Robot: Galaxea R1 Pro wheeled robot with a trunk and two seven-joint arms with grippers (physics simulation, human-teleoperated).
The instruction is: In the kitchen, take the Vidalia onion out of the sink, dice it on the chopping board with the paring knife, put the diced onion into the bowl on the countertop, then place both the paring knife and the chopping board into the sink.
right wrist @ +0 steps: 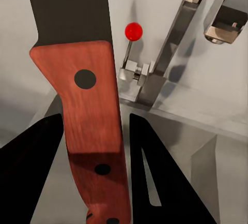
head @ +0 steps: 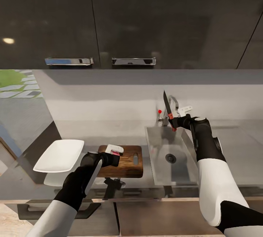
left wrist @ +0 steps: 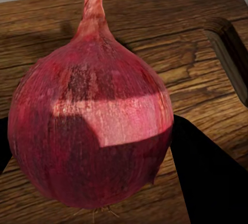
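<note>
Dark-grained chopping board (left wrist: pixel 170 53) under red-skinned onion (left wrist: pixel 90 115)

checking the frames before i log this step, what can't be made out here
- Head view: the onion is mostly hidden by the left gripper.
- Left wrist view: whether the fingers touch the onion, and the chopping board edges, cut off.
- Right wrist view: the paring knife tip, cut off.

My right gripper (head: pixel 174 122) holds paring knife (head: pixel 168 110) blade-up over sink (head: pixel 160 146), beside faucet (head: pixel 174 105). My left gripper (head: pixel 115 154) sits on chopping board (head: pixel 129 164), closed on onion (head: pixel 117 152). White bowl (head: pixel 60 155) left of board.
</note>
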